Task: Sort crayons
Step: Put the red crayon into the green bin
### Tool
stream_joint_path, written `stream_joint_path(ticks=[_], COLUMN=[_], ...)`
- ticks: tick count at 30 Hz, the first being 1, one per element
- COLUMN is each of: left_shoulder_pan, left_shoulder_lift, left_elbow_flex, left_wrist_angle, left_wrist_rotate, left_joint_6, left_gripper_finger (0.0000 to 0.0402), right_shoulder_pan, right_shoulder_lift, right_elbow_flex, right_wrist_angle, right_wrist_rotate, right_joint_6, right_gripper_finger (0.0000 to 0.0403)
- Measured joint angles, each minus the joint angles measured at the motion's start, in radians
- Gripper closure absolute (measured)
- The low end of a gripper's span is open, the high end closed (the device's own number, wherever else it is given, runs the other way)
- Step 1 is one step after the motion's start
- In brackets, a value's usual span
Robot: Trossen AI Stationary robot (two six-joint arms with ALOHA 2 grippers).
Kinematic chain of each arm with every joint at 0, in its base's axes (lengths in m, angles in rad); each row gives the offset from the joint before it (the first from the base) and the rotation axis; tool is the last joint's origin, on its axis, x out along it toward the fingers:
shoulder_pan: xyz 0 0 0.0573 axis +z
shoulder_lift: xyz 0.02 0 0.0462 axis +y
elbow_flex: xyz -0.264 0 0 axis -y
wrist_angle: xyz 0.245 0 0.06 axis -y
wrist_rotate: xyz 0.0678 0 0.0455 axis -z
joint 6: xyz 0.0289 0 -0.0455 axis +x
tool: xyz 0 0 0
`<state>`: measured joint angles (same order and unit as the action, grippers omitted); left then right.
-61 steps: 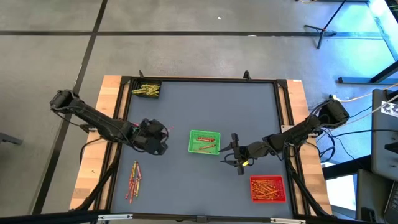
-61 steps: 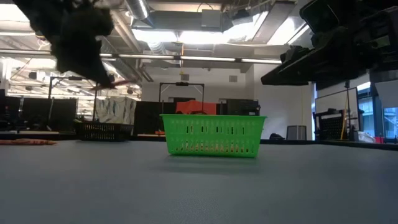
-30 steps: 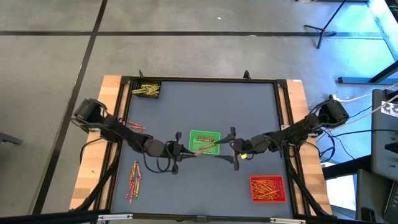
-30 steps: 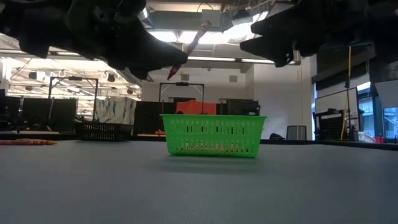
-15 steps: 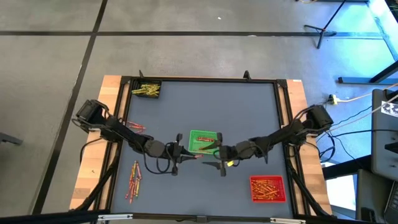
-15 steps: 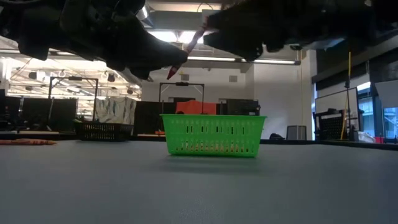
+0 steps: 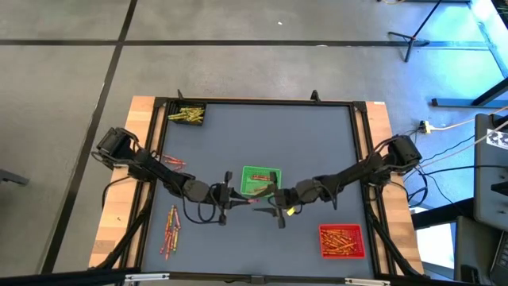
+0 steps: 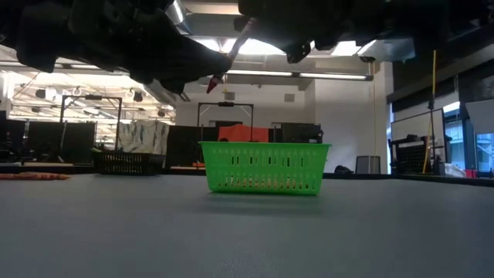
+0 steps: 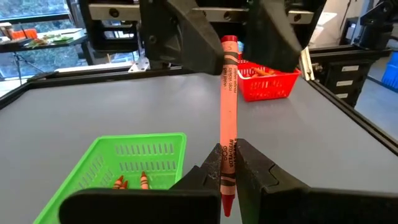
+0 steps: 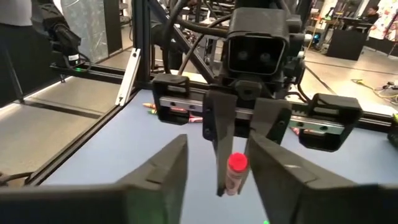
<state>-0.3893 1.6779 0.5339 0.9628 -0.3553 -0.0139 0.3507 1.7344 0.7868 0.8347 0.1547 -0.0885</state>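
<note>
The grey worktop [image 7: 317, 143] is carrying a green tray [image 7: 259, 181] at centre, a red tray [image 7: 341, 241] near the right arm and loose crayons [image 7: 170, 230] near the left arm; beyond lies a lit workshop. The left hand [image 9: 227, 163] is clamping a red crayon [image 9: 227, 112] above the green tray. The right wrist view is showing the right hand [image 10: 217, 165] with fingers apart around its tip.

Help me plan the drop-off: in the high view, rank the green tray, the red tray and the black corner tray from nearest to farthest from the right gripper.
From the right gripper:
1. Green tray, just beside it at mid-table.
2. Red tray, near-right corner.
3. Black corner tray, far-left corner.
</note>
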Motion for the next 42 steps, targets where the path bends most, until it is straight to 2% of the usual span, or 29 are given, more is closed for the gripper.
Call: stream_joint_path(ticks=[8,11,13,18,25,30,37,42], left_shoulder_pan=[0.000,0.000,-0.001,0.000,0.000,0.000,0.000,-0.009], left_shoulder_lift=[0.000,-0.001,-0.002,-0.002,-0.002,-0.022,-0.055,-0.086], left_elbow_flex=[0.000,0.000,0.001,0.001,0.001,0.000,0.000,0.000], left_wrist_angle=[0.026,0.022,0.022,0.016,0.014,-0.044,-0.180,-0.276], left_wrist_rotate=[0.000,0.002,0.005,0.001,0.003,0.000,-0.059,-0.123], left_joint_6=[0.018,0.017,0.012,-0.010,-0.051,-0.055,-0.055,-0.084], left_gripper_finger=[0.0394,0.0394,0.0394,0.0384,0.0311,0.0282,0.0282,0.0282], right_shoulder_pan=[-0.027,-0.025,-0.025,-0.033,-0.032,-0.031,-0.039,-0.080], right_shoulder_lift=[0.005,0.005,0.005,0.005,-0.009,-0.069,-0.089,-0.090], right_elbow_flex=[0.000,0.000,0.000,0.000,0.003,0.067,0.238,0.336], right_wrist_angle=[0.001,0.011,0.011,-0.002,-0.047,-0.314,-0.770,-1.017], right_wrist_rotate=[-0.036,-0.041,-0.053,-0.058,-0.050,0.037,0.146,0.157], right_joint_6=[-0.001,-0.050,-0.057,-0.048,-0.057,-0.055,-0.058,-0.020], right_gripper_finger=[0.0348,0.0385,0.0390,0.0371,0.0391,0.0373,0.0387,0.0378])
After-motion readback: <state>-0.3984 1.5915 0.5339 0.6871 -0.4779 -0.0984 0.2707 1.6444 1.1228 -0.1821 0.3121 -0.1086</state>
